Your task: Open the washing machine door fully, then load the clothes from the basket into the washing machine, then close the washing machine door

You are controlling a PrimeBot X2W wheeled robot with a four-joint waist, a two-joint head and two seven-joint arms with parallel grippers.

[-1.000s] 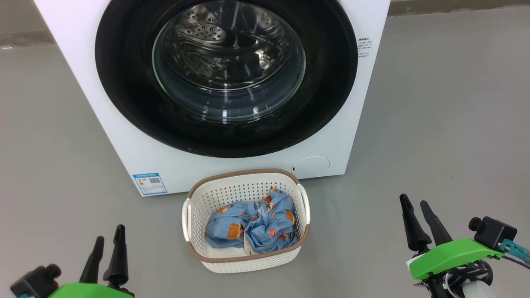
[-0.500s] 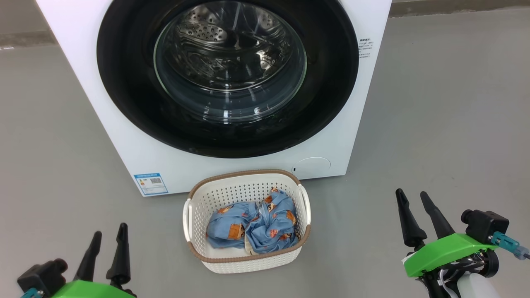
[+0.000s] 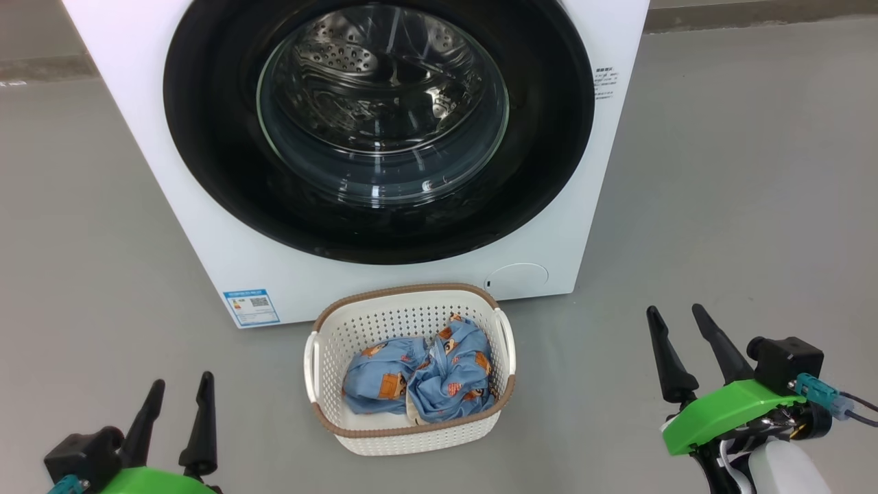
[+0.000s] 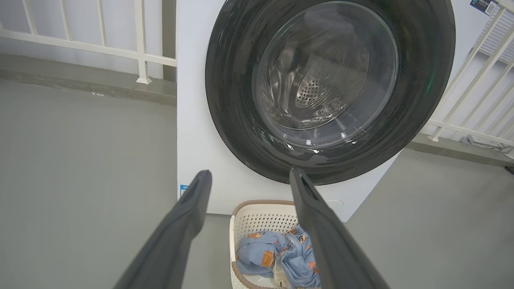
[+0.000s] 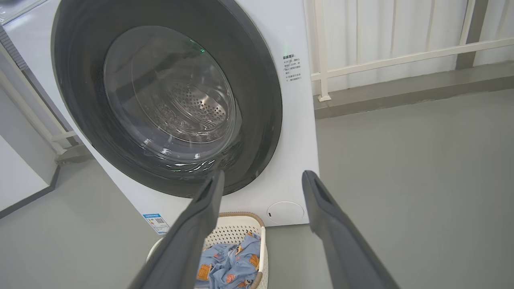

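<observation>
The washer stands on the grey floor with its door shut flat against the front, and the steel drum shows through the glass. The basket sits on the floor just in front of the washer, below the door. The clothes lie bunched inside it. The left pincer hovers low off the basket's left side, jaws spread wide with nothing between them. The right pincer hangs off the basket's right side, a little nearer the washer, also wide and empty. Both are well apart from basket and door. A blue sticker marks the washer's lower left corner, and a white railing runs behind.
</observation>
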